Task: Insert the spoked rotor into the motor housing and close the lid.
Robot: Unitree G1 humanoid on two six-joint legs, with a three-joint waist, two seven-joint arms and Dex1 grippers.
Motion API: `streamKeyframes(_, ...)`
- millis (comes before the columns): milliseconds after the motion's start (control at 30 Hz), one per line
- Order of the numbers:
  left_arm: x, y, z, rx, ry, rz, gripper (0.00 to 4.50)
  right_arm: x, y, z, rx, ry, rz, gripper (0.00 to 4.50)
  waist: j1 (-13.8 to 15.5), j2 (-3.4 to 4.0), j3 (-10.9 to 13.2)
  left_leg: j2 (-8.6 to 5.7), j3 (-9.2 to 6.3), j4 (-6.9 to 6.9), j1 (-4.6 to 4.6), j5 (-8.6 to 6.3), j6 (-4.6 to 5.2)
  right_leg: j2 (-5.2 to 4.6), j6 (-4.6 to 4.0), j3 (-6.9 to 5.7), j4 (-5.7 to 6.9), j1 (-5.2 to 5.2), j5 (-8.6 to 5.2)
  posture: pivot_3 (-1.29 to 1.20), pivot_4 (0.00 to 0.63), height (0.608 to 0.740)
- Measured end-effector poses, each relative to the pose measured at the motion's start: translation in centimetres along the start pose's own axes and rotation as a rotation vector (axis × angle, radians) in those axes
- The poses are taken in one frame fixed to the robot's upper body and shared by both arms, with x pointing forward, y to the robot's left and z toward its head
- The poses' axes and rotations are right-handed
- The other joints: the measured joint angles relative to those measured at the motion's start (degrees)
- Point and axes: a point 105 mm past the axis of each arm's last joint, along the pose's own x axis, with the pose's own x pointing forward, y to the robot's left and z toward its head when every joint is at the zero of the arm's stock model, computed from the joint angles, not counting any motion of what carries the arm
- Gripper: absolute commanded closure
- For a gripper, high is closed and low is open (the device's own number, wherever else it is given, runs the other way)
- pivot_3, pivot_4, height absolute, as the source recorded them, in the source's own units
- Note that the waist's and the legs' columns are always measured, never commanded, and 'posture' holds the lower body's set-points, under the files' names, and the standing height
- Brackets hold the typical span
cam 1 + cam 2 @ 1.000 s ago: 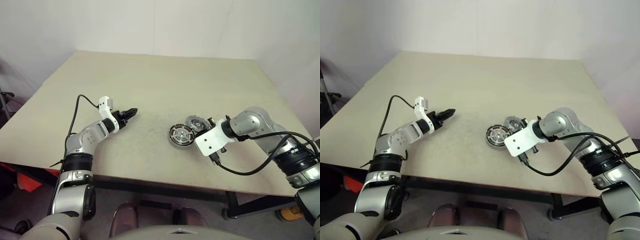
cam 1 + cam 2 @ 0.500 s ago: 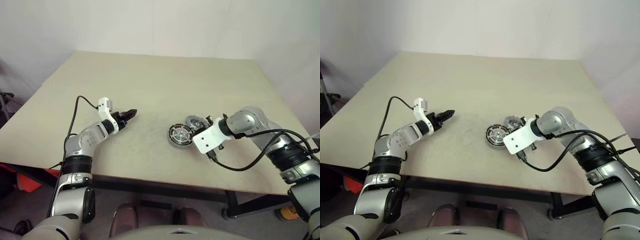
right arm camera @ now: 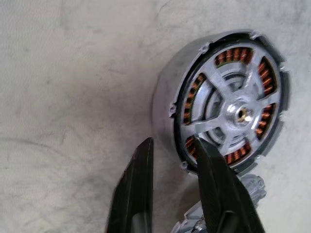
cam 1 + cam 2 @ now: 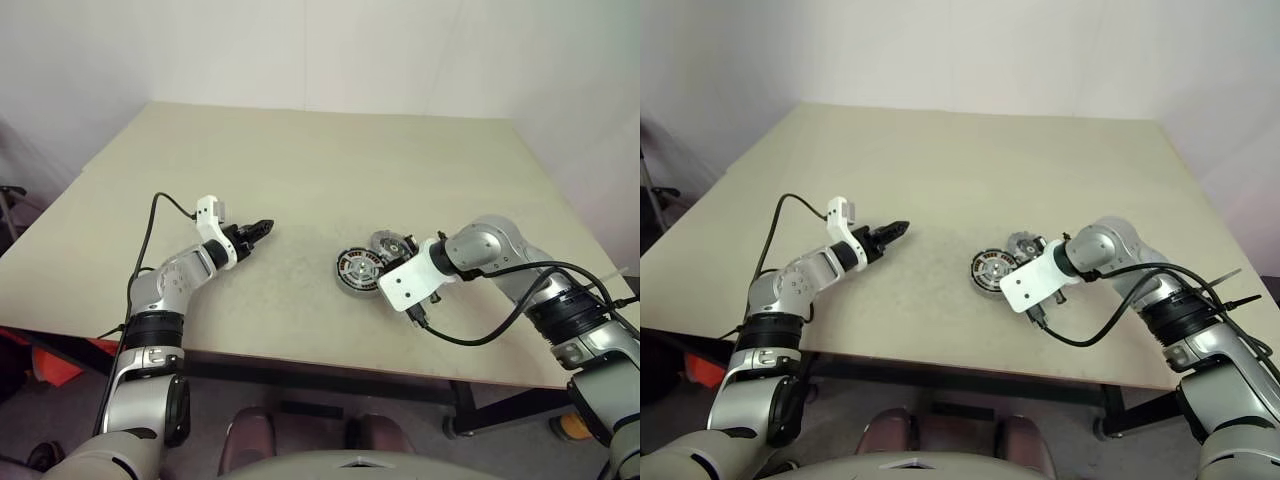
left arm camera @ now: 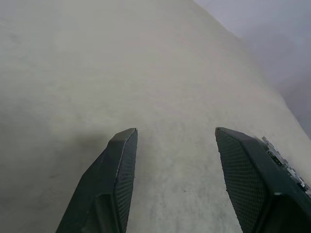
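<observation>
The motor housing (image 4: 356, 270), a round silver cup with copper windings around a silver hub, lies on the table (image 4: 300, 150) right of centre. Just behind it, touching or nearly so, rests the spoked rotor (image 4: 391, 244), a flat grey disc with a notched rim. In the right wrist view my right gripper (image 3: 172, 141) is open by a narrow gap. One finger is outside the housing (image 3: 228, 107) wall and the other over the windings, and part of the rotor (image 3: 248, 187) shows beside them. My left gripper (image 4: 265, 227) hovers open and empty over bare table well to the left. The lid is out of view.
The white camera mount (image 4: 408, 285) on my right wrist hangs over the table beside the housing and hides the fingers from the head views. A black cable (image 4: 480, 340) loops below that arm. A white wall stands behind the table.
My right wrist has edged slightly left toward the housing. The left arm, the housing and the rotor have stayed where they were.
</observation>
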Motion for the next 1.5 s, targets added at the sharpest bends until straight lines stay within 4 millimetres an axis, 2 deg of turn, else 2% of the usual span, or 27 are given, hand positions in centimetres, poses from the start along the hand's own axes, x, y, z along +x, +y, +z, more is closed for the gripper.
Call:
streamKeyframes(67, 0.0, 0.0, 0.0, 0.001, -0.001, 0.001, 1.76, 0.0, 0.2, 0.0, -0.009, 0.0, 0.014, 4.44, -0.02, -0.07, -0.03, 0.03, 0.0, -0.01, 0.14, 0.0, -0.01, 0.02, -0.01, 0.0, -0.01, 0.13, -0.01, 0.0, 0.0, 0.74)
streamKeyframes(100, 0.0, 0.0, 0.0, 0.0, -0.001, 0.001, 1.76, 0.2, 0.2, 0.0, -0.006, -0.003, 0.015, 4.49, -0.07, -0.06, -0.03, 0.01, 0.0, -0.01, 0.15, 0.0, -0.01, 0.0, -0.01, 0.01, -0.01, 0.14, -0.01, 0.0, 0.0, 0.74)
streamKeyframes(400, 0.0, 0.1, 0.0, 0.0, -0.001, 0.005, 1.76, 0.4, -0.1, -0.1, 0.026, -0.002, 0.003, 4.49, -0.28, -0.06, -0.03, 0.0, 0.01, -0.01, 0.19, 0.01, -0.03, 0.0, -0.01, 0.01, -0.01, 0.18, 0.0, 0.0, 0.0, 0.74)
streamKeyframes(567, -0.1, 0.1, -0.3, -0.006, 0.003, 0.01, 1.76, 0.6, -1.1, 0.0, 0.209, -0.022, -0.039, 4.49, -1.19, -0.04, 0.0, 0.01, 0.0, -0.02, 0.17, 0.12, -0.1, -0.01, -0.11, -0.01, 0.0, 0.15, 0.07, 0.0, 0.0, 0.74)
streamKeyframes(700, 0.0, 0.1, -0.5, -0.01, 0.004, 0.008, 1.76, 0.0, -1.8, 0.6, 0.368, -0.063, -0.049, 4.49, -1.17, -0.02, 0.02, 0.06, -0.01, -0.08, -0.07, 0.15, -0.09, 0.01, -0.14, -0.07, 0.0, -0.11, 0.08, 0.0, 0.0, 0.74)
streamKeyframes(933, 0.1, 0.0, -0.5, -0.011, 0.005, 0.007, 1.76, -0.3, -2.6, 2.2, 0.421, -0.108, -0.064, 4.49, -1.11, -0.01, 0.03, 0.09, 0.01, -0.2, -0.35, 0.14, -0.04, 0.01, -0.18, -0.17, -0.17, -0.3, 0.05, 0.0, 0.0, 0.74)
streamKeyframes(1000, 0.1, 0.0, -0.5, -0.011, 0.005, 0.007, 1.76, 0.0, -3.0, 3.0, 0.435, -0.14, -0.073, 4.49, -1.16, -0.02, 0.03, 0.1, 0.01, -0.23, -0.31, 0.14, -0.06, 0.01, -0.18, -0.17, -0.16, -0.29, 0.05, 0.0, 0.0, 0.74)
streamKeyframes(1233, 0.0, 0.0, -0.4, -0.005, 0.0, 0.006, 1.76, 1.9, -3.3, 4.0, 0.484, -0.162, -0.06, 4.49, -1.1, 0.0, 0.03, 0.08, 0.0, -0.23, -0.29, 0.18, -0.14, 0.0, -0.18, -0.16, -0.13, -0.29, 0.05, 0.0, 0.0, 0.74)
streamKeyframes(1500, -0.3, -0.1, -0.4, 0.003, -0.004, 0.01, 1.76, 3.4, -4.5, 3.8, 0.586, -0.168, -0.068, 4.49, -1.15, 0.0, 0.03, 0.08, 0.0, -0.25, -0.18, 0.21, -0.21, 0.0, -0.18, -0.16, -0.08, -0.23, 0.05, 0.0, 0.0, 0.74)
